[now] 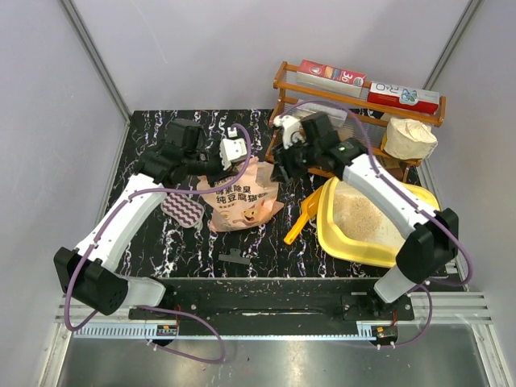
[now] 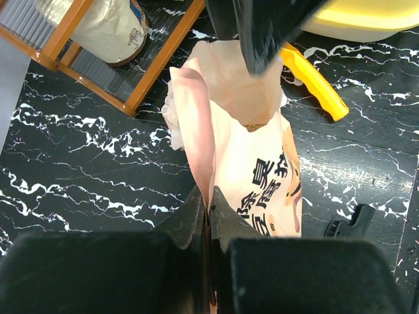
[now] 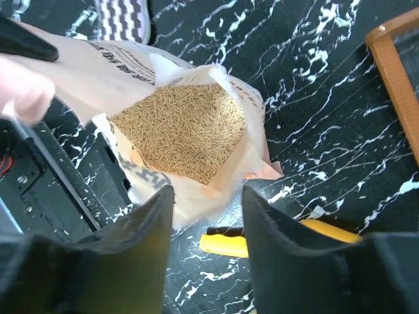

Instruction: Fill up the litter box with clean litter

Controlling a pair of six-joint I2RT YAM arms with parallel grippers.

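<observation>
The peach-orange litter bag (image 1: 242, 201) stands open on the black marble table. My left gripper (image 1: 239, 164) is shut on the bag's top edge, and its jaws (image 2: 209, 199) pinch the thin flap of the bag (image 2: 262, 163). My right gripper (image 1: 280, 169) is open and empty just above the bag's right side. In the right wrist view it (image 3: 208, 196) hovers over the open mouth, where beige litter pellets (image 3: 183, 131) show. The yellow litter box (image 1: 339, 242) lies at the right with pale litter (image 1: 359, 214) in it. Its rim also shows in the left wrist view (image 2: 366, 19).
A yellow-orange scoop (image 1: 302, 218) lies between bag and box; its handle (image 3: 226, 243) shows under my right jaws. A wooden rack (image 1: 322, 89) with boxes and a white sack (image 1: 409, 139) stands behind. A striped pad (image 1: 181, 211) and a small black piece (image 1: 234, 258) lie near the bag.
</observation>
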